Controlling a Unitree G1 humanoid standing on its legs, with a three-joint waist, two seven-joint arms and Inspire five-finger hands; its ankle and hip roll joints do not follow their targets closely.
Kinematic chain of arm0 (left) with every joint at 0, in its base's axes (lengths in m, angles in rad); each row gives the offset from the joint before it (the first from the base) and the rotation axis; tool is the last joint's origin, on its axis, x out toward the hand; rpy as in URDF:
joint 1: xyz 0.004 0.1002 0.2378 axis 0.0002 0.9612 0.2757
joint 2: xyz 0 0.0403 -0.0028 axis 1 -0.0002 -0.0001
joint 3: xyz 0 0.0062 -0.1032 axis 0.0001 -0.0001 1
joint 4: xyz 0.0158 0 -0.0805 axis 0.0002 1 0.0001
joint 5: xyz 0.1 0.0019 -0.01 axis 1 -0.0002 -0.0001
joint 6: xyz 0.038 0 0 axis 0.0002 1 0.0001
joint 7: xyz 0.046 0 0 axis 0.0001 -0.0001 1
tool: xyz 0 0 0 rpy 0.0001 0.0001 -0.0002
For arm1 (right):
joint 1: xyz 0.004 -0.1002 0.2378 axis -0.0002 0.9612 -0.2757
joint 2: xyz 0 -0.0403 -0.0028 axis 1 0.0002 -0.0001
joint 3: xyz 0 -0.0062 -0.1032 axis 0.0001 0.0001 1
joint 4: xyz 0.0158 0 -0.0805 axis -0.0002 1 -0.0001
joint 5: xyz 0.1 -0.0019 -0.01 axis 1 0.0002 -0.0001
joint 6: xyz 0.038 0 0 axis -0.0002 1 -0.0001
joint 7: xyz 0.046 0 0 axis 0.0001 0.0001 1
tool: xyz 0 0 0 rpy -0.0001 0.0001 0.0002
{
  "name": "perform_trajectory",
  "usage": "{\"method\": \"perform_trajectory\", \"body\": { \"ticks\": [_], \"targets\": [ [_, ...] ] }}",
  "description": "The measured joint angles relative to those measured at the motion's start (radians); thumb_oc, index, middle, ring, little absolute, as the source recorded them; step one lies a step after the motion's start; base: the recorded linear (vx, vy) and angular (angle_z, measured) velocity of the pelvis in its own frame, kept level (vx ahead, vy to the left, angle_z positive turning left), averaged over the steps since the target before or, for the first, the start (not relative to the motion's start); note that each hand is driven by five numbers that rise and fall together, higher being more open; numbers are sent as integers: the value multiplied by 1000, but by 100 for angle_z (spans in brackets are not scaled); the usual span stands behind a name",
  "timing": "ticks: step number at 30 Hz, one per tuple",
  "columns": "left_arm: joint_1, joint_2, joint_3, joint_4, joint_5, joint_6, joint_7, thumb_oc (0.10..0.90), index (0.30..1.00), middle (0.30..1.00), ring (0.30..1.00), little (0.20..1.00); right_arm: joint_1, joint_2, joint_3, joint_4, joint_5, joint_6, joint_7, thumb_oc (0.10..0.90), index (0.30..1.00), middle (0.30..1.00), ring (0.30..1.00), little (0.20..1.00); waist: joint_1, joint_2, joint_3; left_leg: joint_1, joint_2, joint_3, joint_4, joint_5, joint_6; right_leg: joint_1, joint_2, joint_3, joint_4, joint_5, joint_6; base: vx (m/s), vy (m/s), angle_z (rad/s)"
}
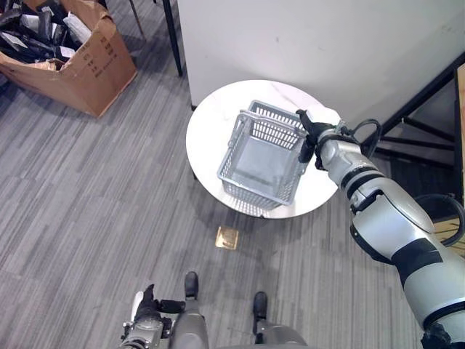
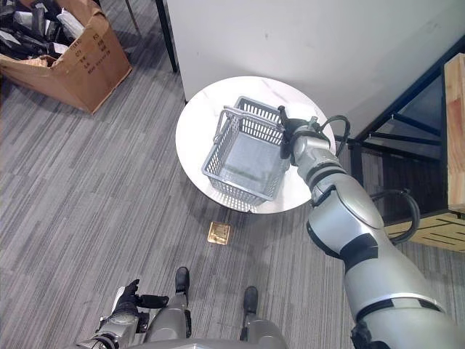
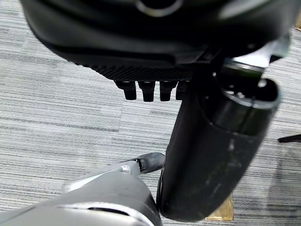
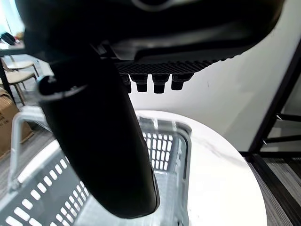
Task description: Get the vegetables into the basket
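The right hand (image 1: 311, 131) is held over the basket (image 1: 263, 156) rim, fingers relaxed, nothing gripped. The left hand (image 1: 147, 305) hangs low, loosely open, empty. The basket looks empty; vegetables must be found next.

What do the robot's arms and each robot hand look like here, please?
Both arms are silver-grey with black bands at the joints. The right robot hand and left robot hand are dark, with ribbed palms and stubby black fingers; a black cable loops at the right wrist.

My silver-grey right arm is stretched forward, its dark right hand (image 1: 311, 134) relaxed; my dark left hand (image 1: 147, 305) hangs low, fingers loose.
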Motion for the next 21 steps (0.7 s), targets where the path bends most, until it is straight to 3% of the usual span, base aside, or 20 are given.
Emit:
{"method": "perform_trajectory", "body": {
  "ticks": [3,8,21],
  "targets": [
    [-12,0,1,-1,0,-1,12,900,1000,1000,1000,1000,0,18,-65,-5,77,4,-34,900,1000,1000,1000,1000,0,-1,19,-6,0,0,0,0,0,-7,0,0,2,0,0,0,0,0],
    [-45,2,0,-2,0,-2,26,900,1000,1000,1000,1000,-18,37,-59,-22,114,9,-103,900,1000,1000,1000,1000,1,-7,65,-27,0,-3,0,1,1,-26,1,-4,2,0,0,0,0,0],
    [-92,19,-3,-7,-2,-7,38,900,1000,1000,1000,1000,-136,11,-4,-32,113,16,-107,900,1000,1000,1000,1000,2,-30,124,-72,1,-21,0,1,1,-60,4,-17,3,0,1,2,4,3]
  ]
}}
